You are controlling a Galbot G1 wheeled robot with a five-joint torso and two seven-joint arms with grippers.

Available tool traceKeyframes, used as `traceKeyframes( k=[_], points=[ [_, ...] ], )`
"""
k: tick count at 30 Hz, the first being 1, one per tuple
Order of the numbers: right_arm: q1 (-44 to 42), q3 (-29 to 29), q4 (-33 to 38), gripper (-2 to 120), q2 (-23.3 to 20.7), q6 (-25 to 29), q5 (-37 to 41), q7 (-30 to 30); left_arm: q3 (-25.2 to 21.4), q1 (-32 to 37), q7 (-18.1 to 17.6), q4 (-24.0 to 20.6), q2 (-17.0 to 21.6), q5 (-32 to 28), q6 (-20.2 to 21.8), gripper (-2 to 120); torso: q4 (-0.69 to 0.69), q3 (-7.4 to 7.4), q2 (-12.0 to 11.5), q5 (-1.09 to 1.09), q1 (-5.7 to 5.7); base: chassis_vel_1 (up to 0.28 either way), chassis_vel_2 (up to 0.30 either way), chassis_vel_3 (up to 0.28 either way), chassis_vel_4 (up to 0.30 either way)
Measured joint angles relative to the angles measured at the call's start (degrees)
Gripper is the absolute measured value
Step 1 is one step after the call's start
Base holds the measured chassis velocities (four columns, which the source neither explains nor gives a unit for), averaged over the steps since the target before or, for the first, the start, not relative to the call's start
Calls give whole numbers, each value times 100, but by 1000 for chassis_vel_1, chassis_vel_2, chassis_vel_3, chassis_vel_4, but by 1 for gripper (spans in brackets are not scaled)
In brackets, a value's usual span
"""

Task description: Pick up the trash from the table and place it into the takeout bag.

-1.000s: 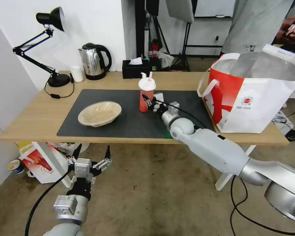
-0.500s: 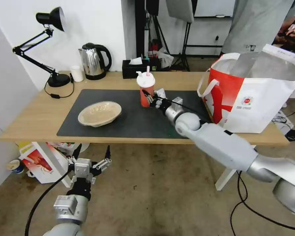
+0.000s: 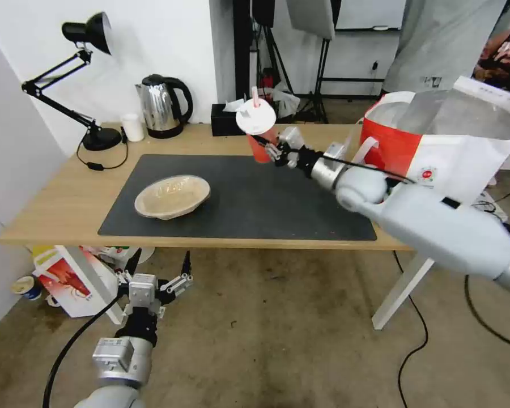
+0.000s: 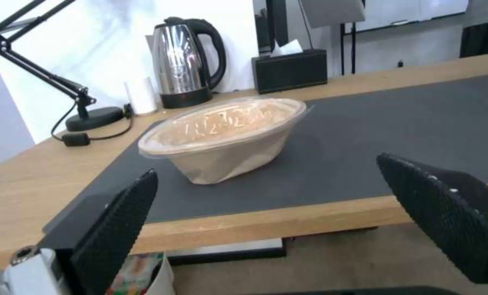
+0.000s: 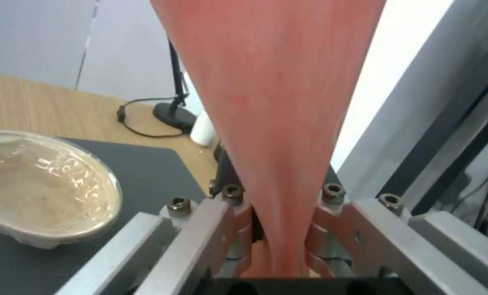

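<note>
Right gripper (image 3: 271, 152) jaws clamped low on the red cup (image 3: 259, 141), tilted, probably light and thin-walled, squeezable, top-heavy above the jaws.

My right arm (image 3: 436, 226) is a run of smooth pale-grey shells, round at the joints, with a brighter silver sleeve near the elbow. A thin black cable lies along the forearm to the silver wrist, and the right pincer (image 3: 268, 148) ends in small dark-and-metal links. Up close, its frame is brushed aluminium bars fastened with dark hex-socket screws (image 5: 179, 203). My left arm (image 3: 119, 362) is a silver ribbed cylinder under a black collar, with a thick black cable looping off to one side. The left pincer (image 3: 158, 267) has a boxy silver body and black fingers (image 4: 118, 221) whose pads are finely cross-hatched.
</note>
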Motion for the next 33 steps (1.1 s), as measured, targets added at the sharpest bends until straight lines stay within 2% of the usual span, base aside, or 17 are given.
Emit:
traceKeyframes(
  k=[8, 17, 27, 33],
  points=[
    [444, 98, 365, 6, -636, 30, 28, -442, -1, 0, 0, 0, 0, 0, 0, 100, 1, 0, 0, 0, -1, 0, 0, 0, 0],
    [421, 489, 569, 6, -1182, 31, 121, -662, -1, 0, 0, 0, 0, 0, 0, 100, 1, 0, 0, 1, -1, 0, 0, 0, 0],
    [386, 890, 561, 6, -1575, 50, 186, -848, -1, 0, 0, 0, 0, 0, 0, 100, 1, 0, 0, 0, -1, 0, 0, 0, 0],
    [314, 1154, 501, 6, -1664, 66, 191, -868, -1, 0, 0, 0, 0, 0, 0, 100, 1, 0, 0, 0, -1, 0, 0, 0, 0]
  ],
)
